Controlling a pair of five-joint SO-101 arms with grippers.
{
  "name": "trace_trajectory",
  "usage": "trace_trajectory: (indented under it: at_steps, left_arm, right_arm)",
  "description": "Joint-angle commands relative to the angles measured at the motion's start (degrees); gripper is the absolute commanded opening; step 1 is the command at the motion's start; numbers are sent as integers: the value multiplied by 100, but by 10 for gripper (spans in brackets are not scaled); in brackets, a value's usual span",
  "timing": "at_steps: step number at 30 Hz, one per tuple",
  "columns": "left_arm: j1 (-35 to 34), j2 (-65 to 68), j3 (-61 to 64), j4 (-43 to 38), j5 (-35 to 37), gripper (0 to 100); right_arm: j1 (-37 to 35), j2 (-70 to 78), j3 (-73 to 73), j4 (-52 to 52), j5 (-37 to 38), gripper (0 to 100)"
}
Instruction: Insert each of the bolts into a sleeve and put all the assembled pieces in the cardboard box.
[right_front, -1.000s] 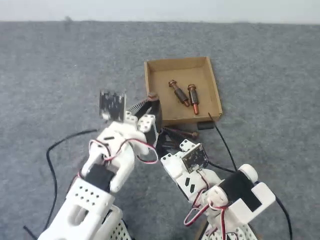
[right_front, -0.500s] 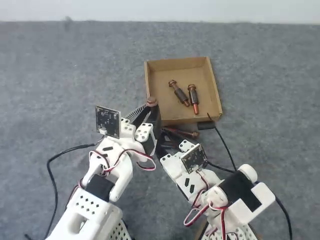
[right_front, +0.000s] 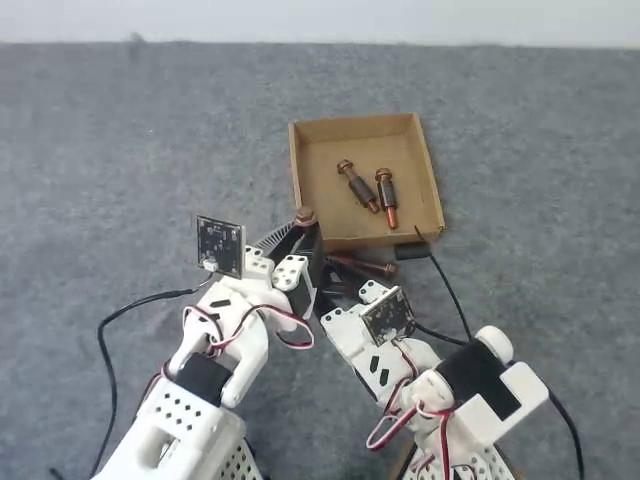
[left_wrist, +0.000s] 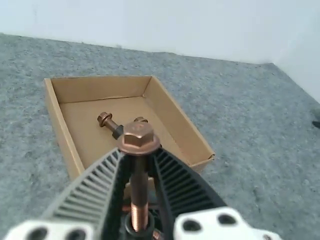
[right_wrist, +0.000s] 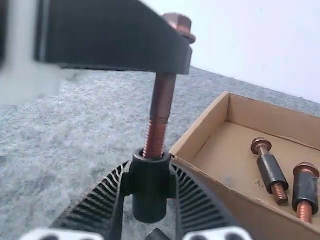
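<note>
The left gripper (left_wrist: 137, 162) is clamped on the shank of a copper bolt (left_wrist: 138, 139), which stands upright with its hex head above the fingertips. Directly below it, the right gripper (right_wrist: 150, 172) is closed on a black sleeve (right_wrist: 150, 190), also upright. The bolt's threaded tip sits in the sleeve's top opening, with most of the shank above the rim. In the high view both grippers meet just outside the near left corner of the cardboard box (right_front: 298, 165).

The box lies open on the grey table (right_front: 120, 150). Inside it are two assembled pieces (right_front: 357, 186), each a bolt through a dark sleeve, lying side by side near the middle of the floor.

Along the box's near wall, on the table, lie a loose bolt (right_front: 365, 265) and, beside it near the box's corner, a loose sleeve (right_front: 410, 251). A black cable (right_front: 450, 290) runs from that corner back towards the right arm.
</note>
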Motion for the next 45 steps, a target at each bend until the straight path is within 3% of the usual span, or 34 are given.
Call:
trace_trajectory:
  at_steps: [1, 20, 27, 45]
  left_arm:
    - [123, -149, 75, 9, 79, 11]
    - [149, -149, 716, -123, 35, 18]
    - [220, -185, 708, 114, 62, 175]
    - [-158, -193, 558, 132, 35, 164]
  right_arm:
    - [-13, -40, 123, 4, 44, 6]
    - [207, -66, 132, -22, 53, 6]
    - [259, -66, 132, -22, 62, 6]
    - [259, -66, 132, -22, 62, 6]
